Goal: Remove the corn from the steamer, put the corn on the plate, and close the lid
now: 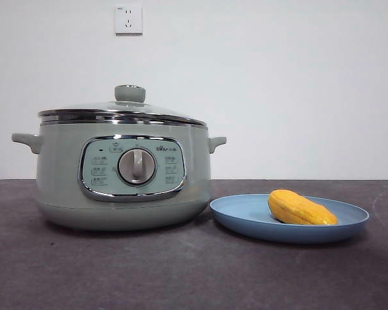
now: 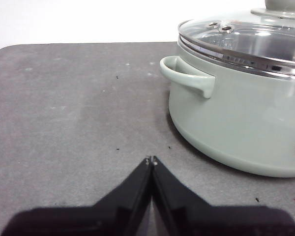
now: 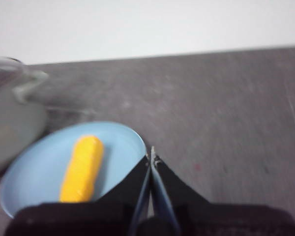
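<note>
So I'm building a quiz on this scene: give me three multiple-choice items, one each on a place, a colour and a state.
1. Where is the corn?
A in the steamer
B on the plate
C on the table
2. What colour is the plate?
A light blue
B white
C red
3. How is the lid?
A off
B tilted
C seated on the steamer

Answers: B, the cob lies on the plate; A, its rim is light blue; C, its steel rim sits level on the pot. Both pincers, left and right, are shut and empty.
</note>
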### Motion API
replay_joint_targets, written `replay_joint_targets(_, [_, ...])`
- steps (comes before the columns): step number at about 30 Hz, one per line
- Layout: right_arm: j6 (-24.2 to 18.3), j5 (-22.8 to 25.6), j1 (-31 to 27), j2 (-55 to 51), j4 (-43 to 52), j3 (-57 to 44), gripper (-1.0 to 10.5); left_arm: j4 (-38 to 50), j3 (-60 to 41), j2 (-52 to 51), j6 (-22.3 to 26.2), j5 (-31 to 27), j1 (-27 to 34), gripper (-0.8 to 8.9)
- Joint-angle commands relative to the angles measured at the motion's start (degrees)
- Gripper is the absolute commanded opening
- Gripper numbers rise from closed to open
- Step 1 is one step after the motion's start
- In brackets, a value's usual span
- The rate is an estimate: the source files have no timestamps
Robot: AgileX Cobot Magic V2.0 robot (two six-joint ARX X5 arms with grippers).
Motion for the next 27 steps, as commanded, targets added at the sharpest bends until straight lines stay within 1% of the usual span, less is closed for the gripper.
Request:
replay_joint_targets(1, [2.7,0.3,-0.2,-1.0,0.7,-2.7,0.0,0.3,-0.8,-0.2,-0.5,0.0,0.1,-0.04])
replay_joint_targets(5, [2.8,0.2,-0.2,-1.8,0.8,-4.9,0.0,0.3,-0.8,-0.2,-0.5,0.0,0.1,-0.04])
replay_joint_targets(27, [2.9,0.2,-0.2,-1.8,1.2,-4.9,0.0,0.3,-0.8,-0.2,-0.5,0.0,0.1,-0.04])
